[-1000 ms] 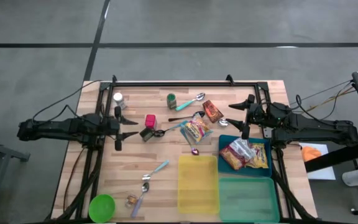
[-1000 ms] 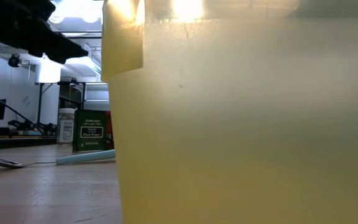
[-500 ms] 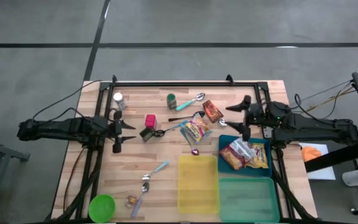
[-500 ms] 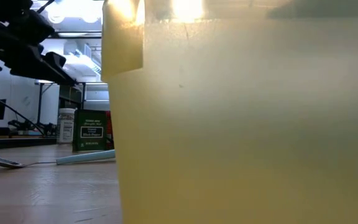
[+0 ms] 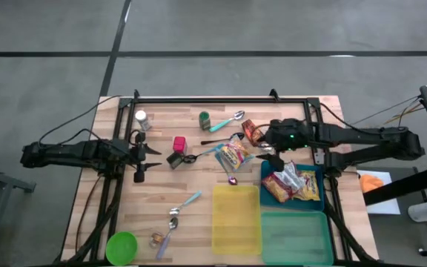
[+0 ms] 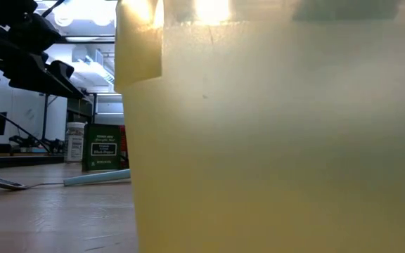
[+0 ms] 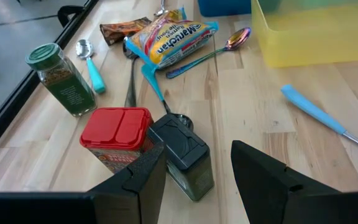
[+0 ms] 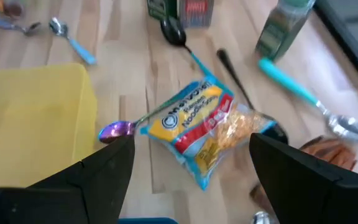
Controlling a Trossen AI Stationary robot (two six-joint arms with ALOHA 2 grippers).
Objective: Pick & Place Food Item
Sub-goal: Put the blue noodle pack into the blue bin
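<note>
We are targeting the ramen noodle packet (image 5: 233, 156), lying flat on the wooden table (image 5: 199, 222) near the middle, just left of the blue bin (image 5: 267, 171) and just beyond the far edge of the yellow bin (image 5: 236, 219); a purple spoon (image 8: 118, 129) is lying right against its near side. The right gripper (image 5: 267, 148) is now reaching in over the table just right of the packet, fingers spread wide and holding nothing, whereas a second ago it was hanging further right by the table's right rail, so we are judging this as the approach to the pick, grasp not yet made. From the right wrist view the packet (image 8: 199, 127) is sitting between the two open fingers, well lined up. The blue bin is already holding another snack bag (image 5: 291, 184), so that is likely the drop spot. The left gripper (image 5: 141, 153) is waiting at the left side, a little lower than before, fingers partly apart and empty, pointing at a red-lidded container (image 7: 118, 137) and a dark box (image 7: 182, 155). A green spice jar (image 7: 62, 78) is standing further off.
</note>
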